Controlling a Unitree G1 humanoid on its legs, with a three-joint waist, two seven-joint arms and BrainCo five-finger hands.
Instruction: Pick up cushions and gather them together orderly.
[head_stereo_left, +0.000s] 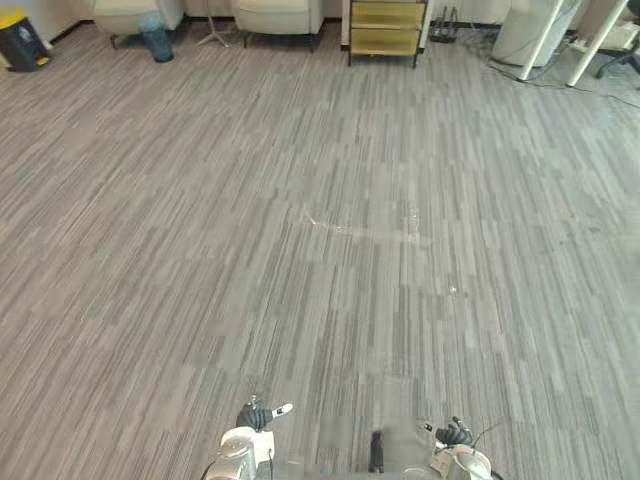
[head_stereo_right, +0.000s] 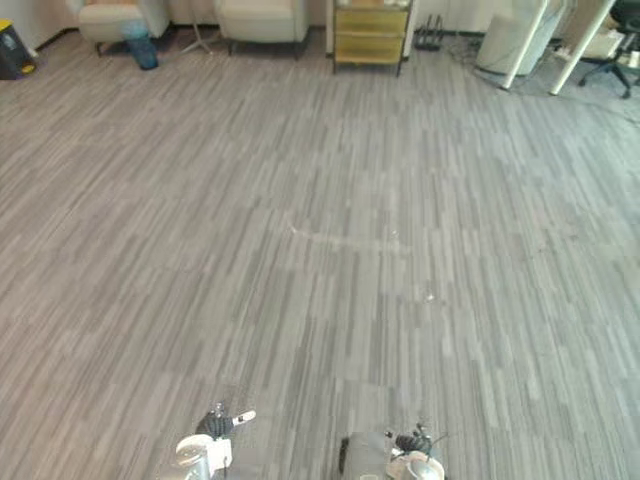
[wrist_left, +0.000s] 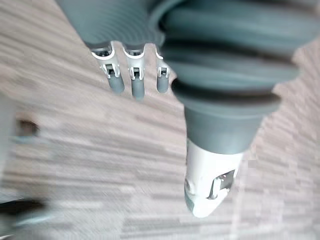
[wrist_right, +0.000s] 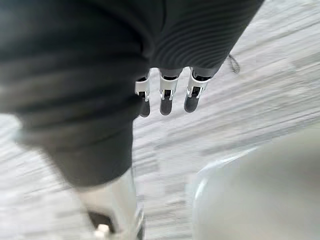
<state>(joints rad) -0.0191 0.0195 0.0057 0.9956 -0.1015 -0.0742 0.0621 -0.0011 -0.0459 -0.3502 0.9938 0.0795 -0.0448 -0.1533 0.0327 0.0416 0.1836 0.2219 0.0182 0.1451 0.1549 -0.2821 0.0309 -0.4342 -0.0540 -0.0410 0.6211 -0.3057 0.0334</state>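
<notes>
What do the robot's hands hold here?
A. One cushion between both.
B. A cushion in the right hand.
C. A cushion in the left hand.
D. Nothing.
D: the left hand and right hand hang relaxed and empty over the carpet.

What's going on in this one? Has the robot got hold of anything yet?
Not yet. The robot stands over a stretch of grey carpet with both arms hanging low. Its left hand and right hand each hang above the floor with straight fingers and hold nothing. At the far end of the room are a pale armchair, a wooden cabinet and a blue bin. Picking up has not begun.
</notes>
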